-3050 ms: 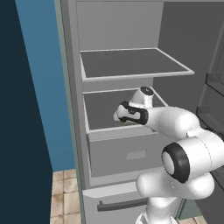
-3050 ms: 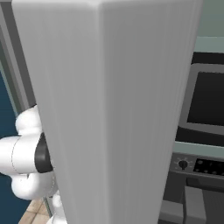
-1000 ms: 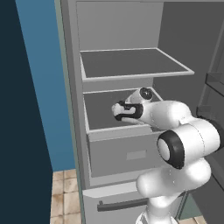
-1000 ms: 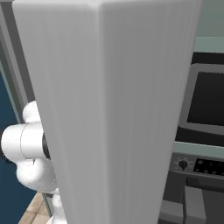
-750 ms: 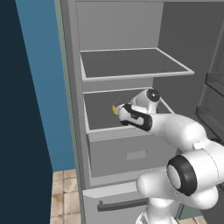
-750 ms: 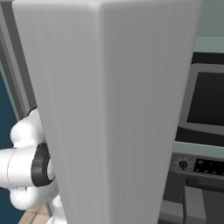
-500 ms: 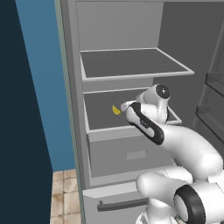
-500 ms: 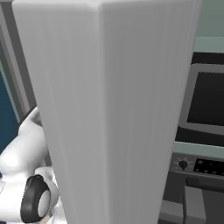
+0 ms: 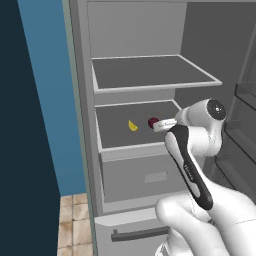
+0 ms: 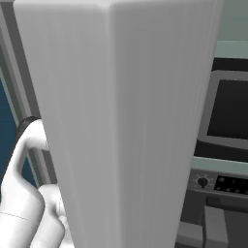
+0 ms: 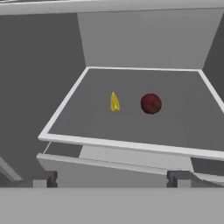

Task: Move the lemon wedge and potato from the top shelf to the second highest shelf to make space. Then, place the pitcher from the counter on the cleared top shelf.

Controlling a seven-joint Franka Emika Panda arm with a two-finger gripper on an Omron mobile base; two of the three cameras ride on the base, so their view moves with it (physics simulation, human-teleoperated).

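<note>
The tiny yellow lemon wedge [image 9: 132, 126] [image 11: 114, 103] and the dark red potato [image 9: 153, 122] [image 11: 151, 103] lie side by side, a little apart, on the second highest shelf [image 9: 135, 149] [image 11: 131, 145] with its thick pale front band. Above it, the thin-rimmed top shelf [image 9: 150, 72] is bare. My gripper [image 9: 162, 125] [image 11: 112, 178] hovers at the front right of the second shelf, just short of the potato. It is open, its tips far apart with nothing between them. The pitcher and the counter are out of view.
A pale drawer front [image 9: 150, 177] sits under the second shelf. The fridge's open door [image 10: 121, 121] stands close in the right base view, with an oven [image 10: 232, 116] beyond it. Door bins [image 9: 245, 100] line the fridge's right side, and a blue wall [image 9: 45, 100] is on the left.
My hand has drawn back from over the second shelf toward its front right. The lemon wedge and then the potato, earlier hidden by the hand, now show lying on the shelf.
</note>
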